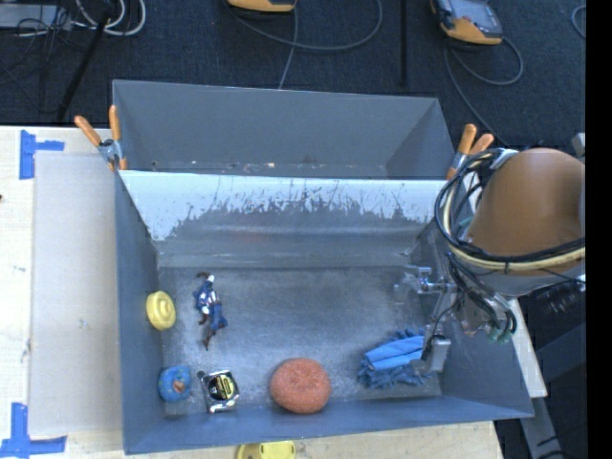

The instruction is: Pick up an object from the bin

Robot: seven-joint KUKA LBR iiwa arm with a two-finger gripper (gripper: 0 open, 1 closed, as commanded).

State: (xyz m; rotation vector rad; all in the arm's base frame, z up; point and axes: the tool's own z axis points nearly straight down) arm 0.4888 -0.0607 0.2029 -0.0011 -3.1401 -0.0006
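My gripper hangs low at the bin's right side, just above the floor. Its tip is at the right end of a crumpled blue cloth-like thing that lies in the front right corner; I cannot tell whether they touch. A round, rough orange-red ball rests on the floor to the left of the blue thing, apart from the gripper.
Along the left side lie a small black and yellow tape measure, a blue round thing with an orange spot, a yellow disc-like piece and a small blue figure. The arm's orange cover and cables overhang the right rim.
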